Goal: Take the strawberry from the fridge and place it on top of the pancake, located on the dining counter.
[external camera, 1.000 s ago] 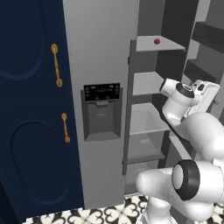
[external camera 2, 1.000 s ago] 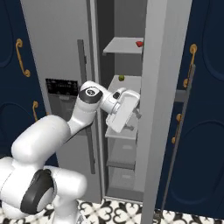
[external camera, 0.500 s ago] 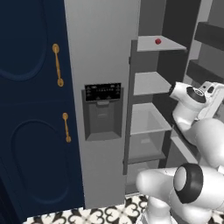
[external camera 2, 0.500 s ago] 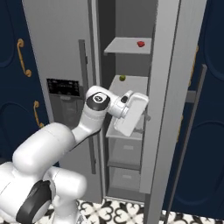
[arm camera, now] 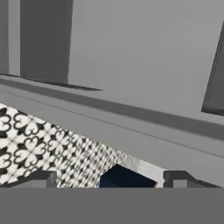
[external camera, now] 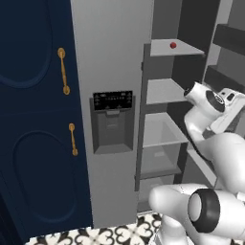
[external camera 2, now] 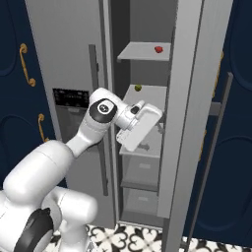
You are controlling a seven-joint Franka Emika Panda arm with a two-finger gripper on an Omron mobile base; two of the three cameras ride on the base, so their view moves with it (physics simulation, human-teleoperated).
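**Reaching for fruit with fridge door open, nothing in hand**

Standing open on the right-hand side, fridge (external camera 2: pixel 69 59) with grey shelves exposed. Strawberry (external camera 2: pixel 158 49) lying on the top shelf (external camera 2: pixel 142 51), set back from that shelf's front edge, apart from everything else. Seen again in the left base view at (external camera: pixel 172 45), same shelf, toward the back.

Gripper (arm camera: pixel 109 179) spread wide and empty; finger tips (arm camera: pixel 41 178) well apart, nothing between them, pointed sideways and slightly down toward the inside of the open fridge door. Hand body hanging beside the middle shelves, well below the strawberry's shelf.

Risks, as judged:
- Lifting straight up likely to knock the hand against the front lip of the shelf above, given closeness to the shelves.
- Open door (external camera 2: pixel 184 123) close on the right; a wide wrist swing liable to strike it.
- Fruit tiny and roundish; an off-centre pinch likely to roll it toward the edge and off the shelf.
- Small greenish item (external camera 2: pixel 138 87) on the shelf below the strawberry's; possible wrong target.

Strawberry's look: very small, red, rounded, far narrower than the spread of the fingers. No detail discernible beyond colour and shape.
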